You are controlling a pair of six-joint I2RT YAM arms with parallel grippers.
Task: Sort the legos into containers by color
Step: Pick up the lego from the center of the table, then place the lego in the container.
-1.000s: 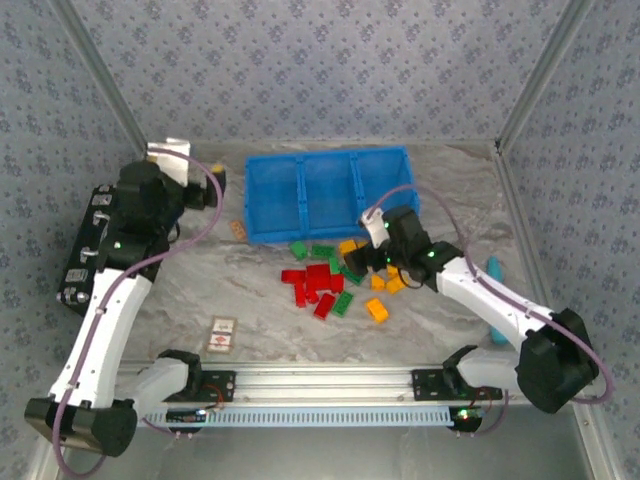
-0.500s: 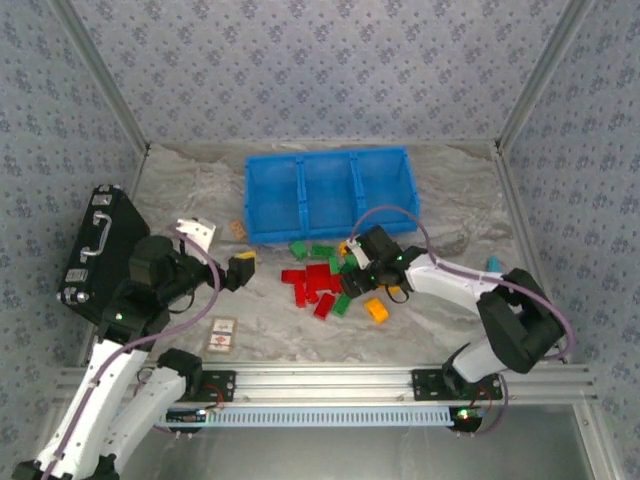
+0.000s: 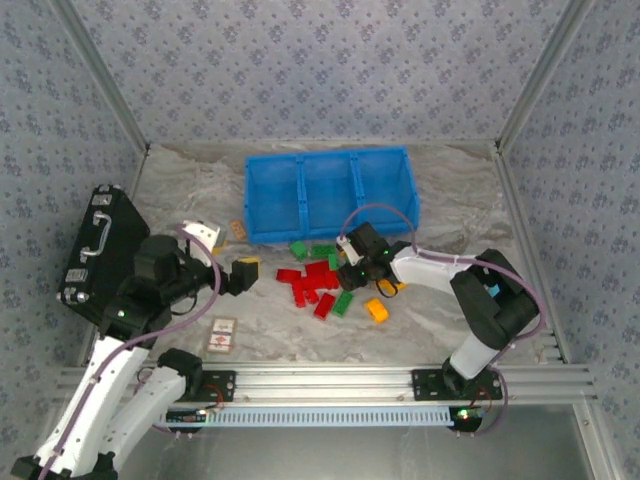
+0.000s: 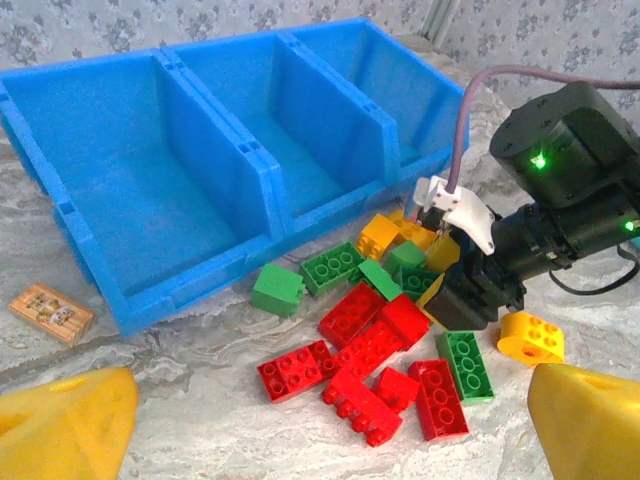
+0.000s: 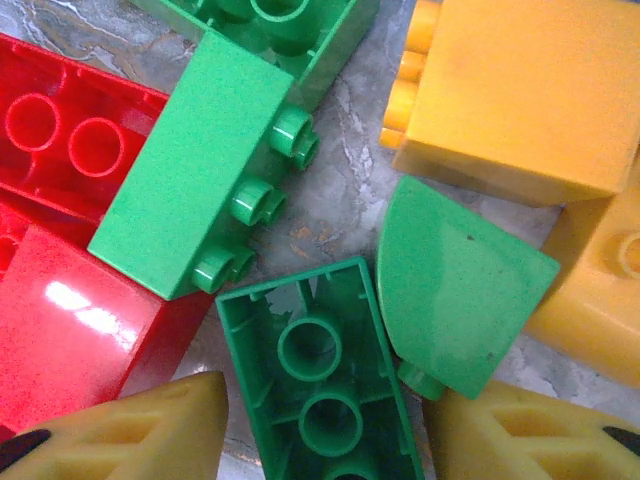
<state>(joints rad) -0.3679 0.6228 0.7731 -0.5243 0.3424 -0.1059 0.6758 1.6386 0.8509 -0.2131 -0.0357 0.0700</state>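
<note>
Your marble table [image 3: 190, 190] carries the black hard case [image 3: 92, 255] at its left edge and the blue three-compartment bin [image 3: 330, 153] at the back. The left gripper [image 3: 243, 273] hangs above the table, left of the pile. The left wrist view shows its yellow fingers [image 4: 62, 425] spread wide with nothing between them.

The right gripper [image 3: 352, 272] is down in the legos [image 3: 320, 280], which all lie on the table just in front of the bin. From overhead its body covers what it straddles. The right wrist view shows you an upturned green brick [image 5: 320, 380] between the fingertips [image 5: 130, 430], which stand about a brick's width apart. You cannot tell whether they press on it. A printed card [image 3: 222, 333] lies near the front and a tan tile [image 3: 237, 229] beside the bin's left corner.
</note>
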